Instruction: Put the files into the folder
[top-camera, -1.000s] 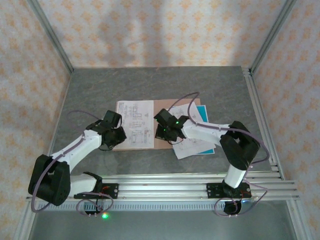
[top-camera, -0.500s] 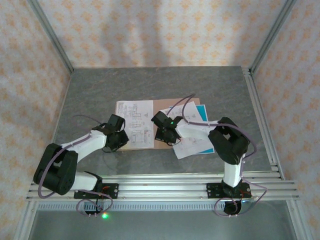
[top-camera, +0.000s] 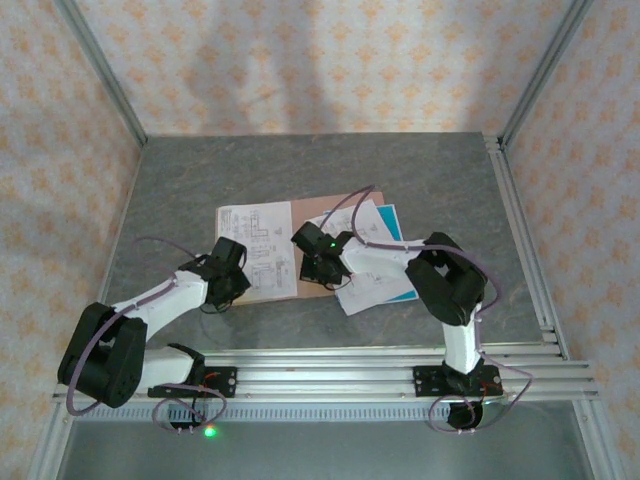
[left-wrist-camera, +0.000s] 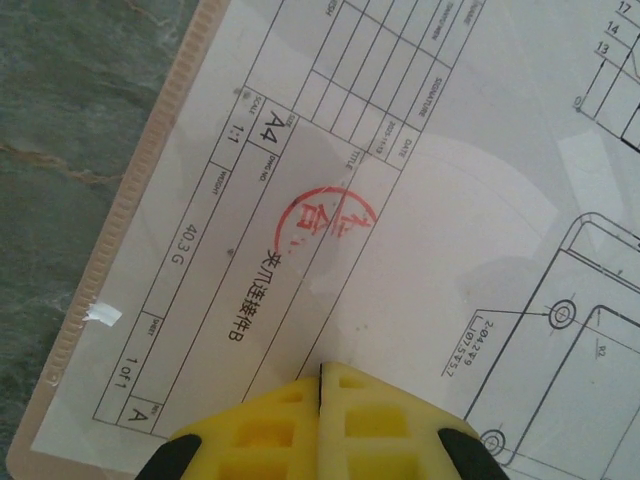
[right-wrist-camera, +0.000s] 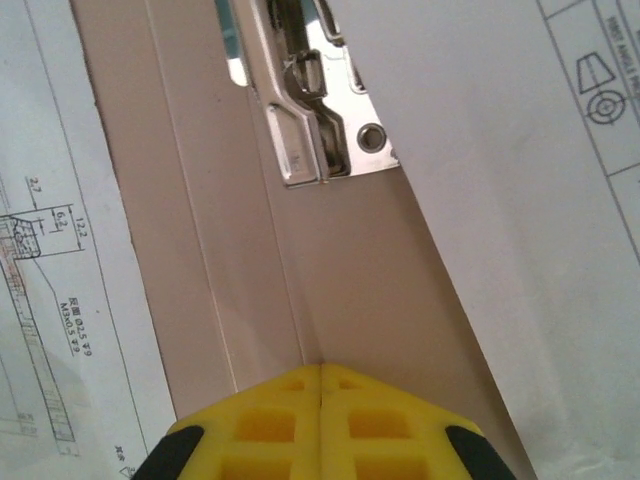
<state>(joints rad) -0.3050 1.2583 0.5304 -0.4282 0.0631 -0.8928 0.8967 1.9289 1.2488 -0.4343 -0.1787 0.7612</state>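
Left pincer (left-wrist-camera: 320, 375): your jaws are pressed together with nothing between them, tips low over a printed sheet (left-wrist-camera: 420, 180), just short of its title block and red stamp (left-wrist-camera: 325, 220). That sheet lies inside the open folder (left-wrist-camera: 125, 210), on its left half. The ribbed folder rim runs past at 9 o'clock, with the counter (left-wrist-camera: 60, 120) beyond it.

Right pincer (right-wrist-camera: 321, 372): your jaws are together too and hold nothing, tips at the folder's bare spine crease. The metal fastener (right-wrist-camera: 315, 110) sits at 12 o'clock.

From above, more white sheets (top-camera: 372, 285) fan across the folder's right half toward 4 o'clock and spill onto the counter. A teal sheet (top-camera: 397, 222) lies under them.
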